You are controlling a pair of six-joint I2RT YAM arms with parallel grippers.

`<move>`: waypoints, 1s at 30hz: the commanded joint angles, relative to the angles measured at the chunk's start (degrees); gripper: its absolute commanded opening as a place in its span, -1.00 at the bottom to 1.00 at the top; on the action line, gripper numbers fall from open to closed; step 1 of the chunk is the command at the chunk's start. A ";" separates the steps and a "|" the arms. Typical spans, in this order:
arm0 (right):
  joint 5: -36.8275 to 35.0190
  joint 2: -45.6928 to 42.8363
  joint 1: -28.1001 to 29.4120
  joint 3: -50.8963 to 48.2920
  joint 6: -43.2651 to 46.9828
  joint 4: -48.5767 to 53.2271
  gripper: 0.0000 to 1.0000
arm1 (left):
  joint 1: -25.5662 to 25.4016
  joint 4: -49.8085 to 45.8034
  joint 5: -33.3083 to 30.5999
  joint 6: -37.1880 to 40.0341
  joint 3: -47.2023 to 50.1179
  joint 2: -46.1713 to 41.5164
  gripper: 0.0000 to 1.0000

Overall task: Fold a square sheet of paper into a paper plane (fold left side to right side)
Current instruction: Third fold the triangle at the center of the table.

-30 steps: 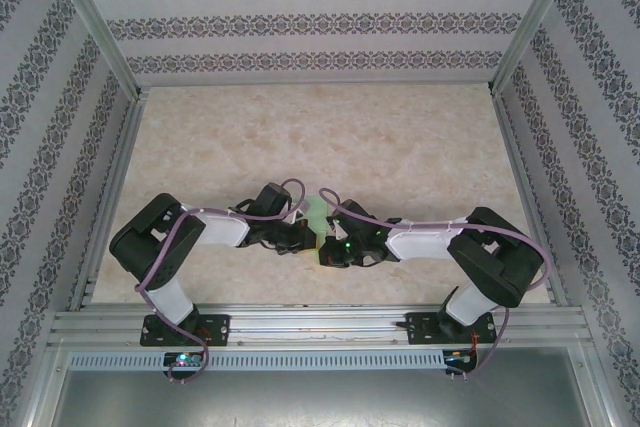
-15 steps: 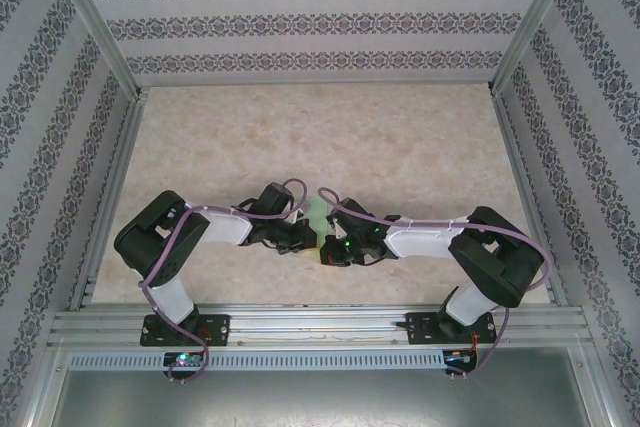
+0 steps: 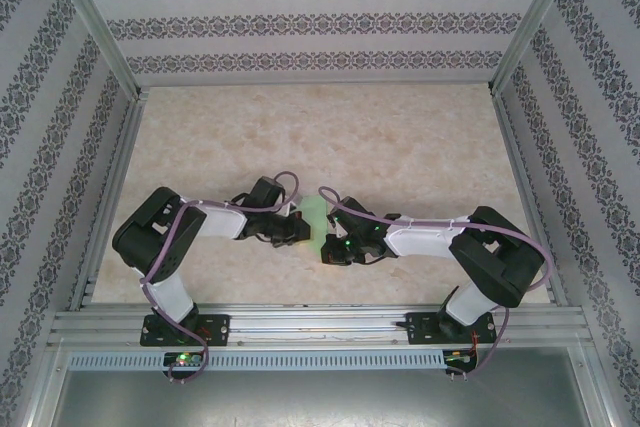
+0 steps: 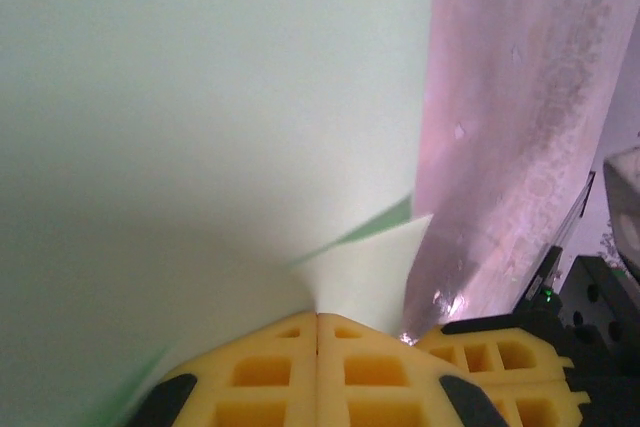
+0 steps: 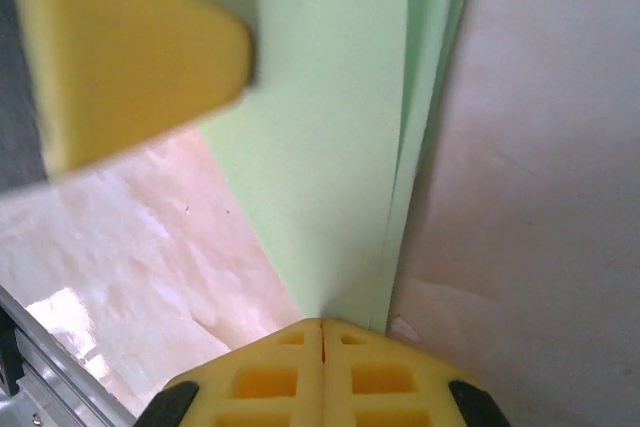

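Paper (image 3: 316,215), green, folded, near table (image 3: 330,137) front centre, between left gripper (image 3: 298,233) and right gripper (image 3: 324,245); bare table beyond, walls (image 3: 565,147) well apart. Left wrist: fingers (image 4: 260,377) pressed together, pinching paper edge. Right wrist: same, seemingly pinching; left gripper's finger crowds upper-left.

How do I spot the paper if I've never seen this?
Find the marbled table. Near its front, where the left arm and right arm meet, is the paper, gripped by both. It's the only light green thing, among black and white arms.
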State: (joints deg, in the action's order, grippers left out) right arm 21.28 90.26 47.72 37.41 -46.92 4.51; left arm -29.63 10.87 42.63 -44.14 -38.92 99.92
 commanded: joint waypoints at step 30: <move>-6.06 1.24 -2.11 -2.56 1.35 11.10 -1.00 | 7.48 -3.95 5.25 4.22 0.86 -11.46 -1.00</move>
State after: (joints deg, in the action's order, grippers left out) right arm 20.62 89.71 46.59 38.00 -46.46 7.29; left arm -20.08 6.02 44.14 -39.11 -39.51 88.12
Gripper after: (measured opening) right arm 0.065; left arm 0.044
